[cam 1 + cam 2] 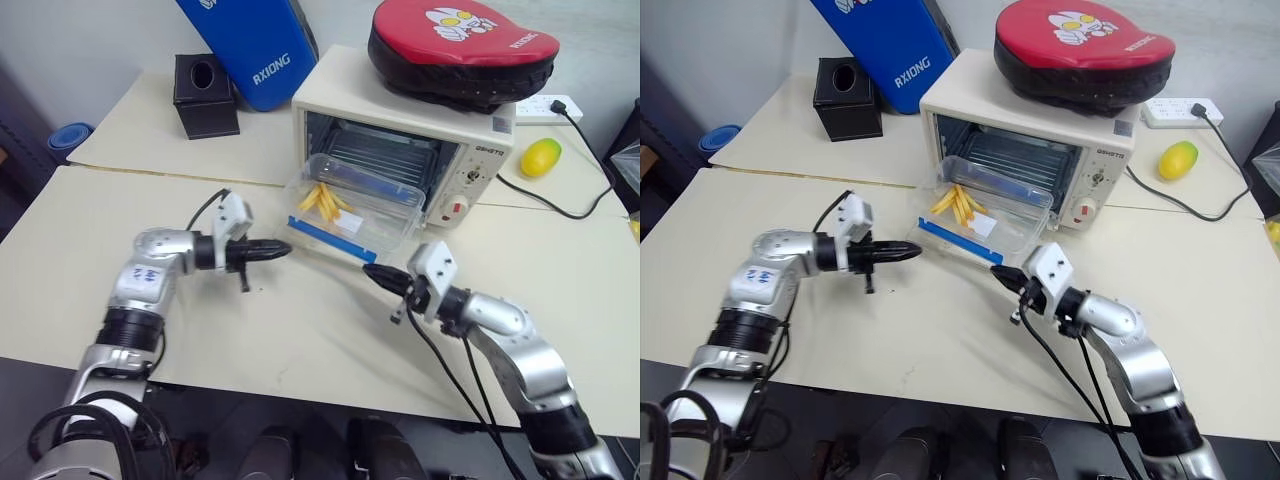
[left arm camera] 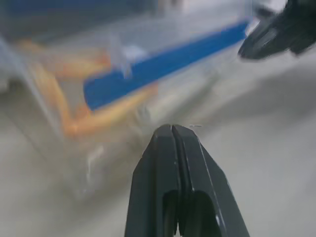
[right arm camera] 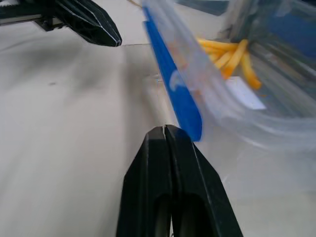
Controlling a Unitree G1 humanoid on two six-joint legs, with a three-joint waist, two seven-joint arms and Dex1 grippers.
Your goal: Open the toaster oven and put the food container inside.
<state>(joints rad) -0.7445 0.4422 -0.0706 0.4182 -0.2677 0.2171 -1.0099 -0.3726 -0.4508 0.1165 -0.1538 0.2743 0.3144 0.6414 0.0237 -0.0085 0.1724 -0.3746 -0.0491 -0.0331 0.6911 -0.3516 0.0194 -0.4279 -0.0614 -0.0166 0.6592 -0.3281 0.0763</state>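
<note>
- Nearest the camera, the left gripper (image 1: pixel 283 250) hangs over the table (image 1: pixel 300 340) with its two black fingers pressed together on nothing, tip aimed across at the near left corner of the food container (image 1: pixel 355 210) and stopping just short of it.
- Its forearm lies roughly level, wrist bent inward toward the middle of the table.
- The food container sits tilted, half in and half out of the toaster oven (image 1: pixel 400 130): far end on the open door and at the mouth, near end with its blue clip (image 1: pixel 330 240) hanging toward the table.
- The right gripper (image 1: pixel 372 271), also closed and empty, points at the near right corner, close beside the clip, arm reaching in low.
- Judgement: the door is already down, and the step in hand is seating the container. The next move likely calls for an even push from both closed tips, lest the box skew or slide off the door.
</note>
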